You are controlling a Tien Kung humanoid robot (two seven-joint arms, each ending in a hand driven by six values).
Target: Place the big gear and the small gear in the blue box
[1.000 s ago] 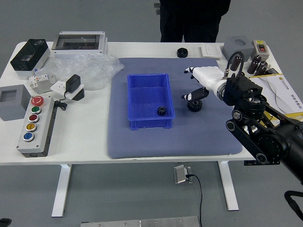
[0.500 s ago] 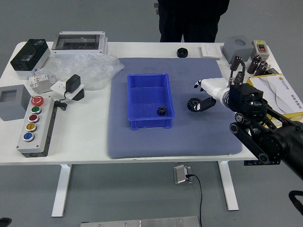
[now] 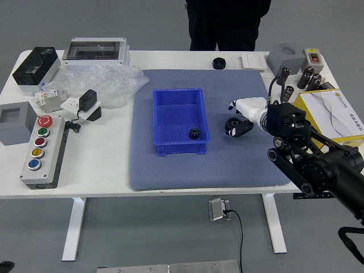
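Has the small gear (image 3: 194, 133) in the box (image 3: 170, 149), the big gear (image 3: 231, 122) beside it on the mat (image 3: 199, 173). Reaches over that with the right hand (image 3: 250, 109), loosely spread. Cannot tell the left hand's (image 3: 6, 266) state, lower-left corner.

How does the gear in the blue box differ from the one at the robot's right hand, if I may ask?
The small gear looks smaller than the big gear. The small gear lies inside the blue box; the big gear is outside it. The right hand partly hides the big gear, not the small gear. Both are black and toothed.
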